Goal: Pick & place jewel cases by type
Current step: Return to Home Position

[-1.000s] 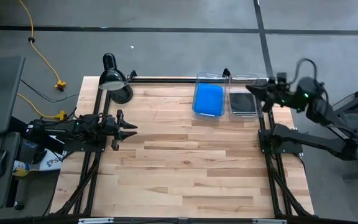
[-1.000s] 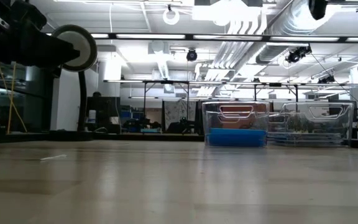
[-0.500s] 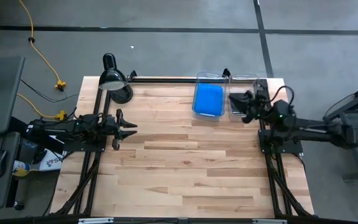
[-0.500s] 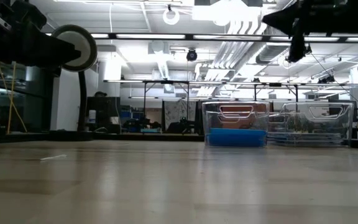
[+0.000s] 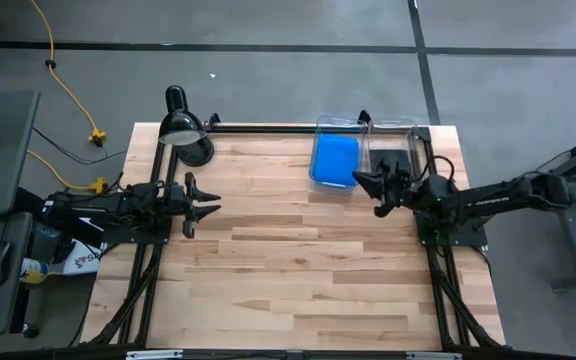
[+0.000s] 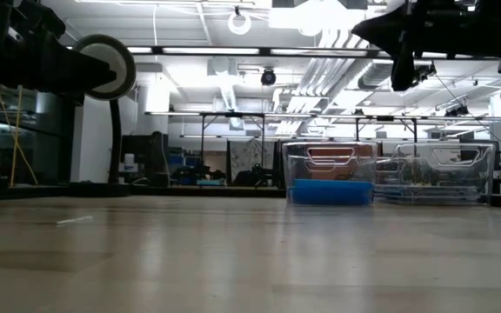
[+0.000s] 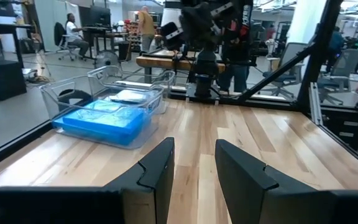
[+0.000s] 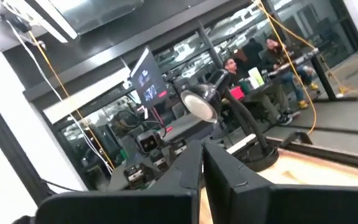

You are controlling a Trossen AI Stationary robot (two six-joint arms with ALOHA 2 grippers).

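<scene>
The blue jewel cases (image 5: 335,160) are lying stacked in the left clear bin (image 5: 339,122), at the table's far edge. The black jewel cases (image 5: 385,158) are sitting in the right clear bin (image 5: 394,124) just beside it, partly hidden by the right arm; neither stack can be counted with any confidence from here.

The right gripper (image 5: 368,190) is hovering above the table just in front of the two bins, near their front walls. Its fingers are drawn almost together, with only a thin slit between them and nothing held. The arm is stretching in from the right edge.

The left gripper (image 5: 211,207) is waiting near the table's left edge, fingers spread apart and holding nothing, pointing across the boards toward the bins.

A black desk lamp (image 5: 183,126) is standing at the far left corner. The wooden table (image 5: 298,265) is lying bare between the two grippers and all the way to its near edge.
</scene>
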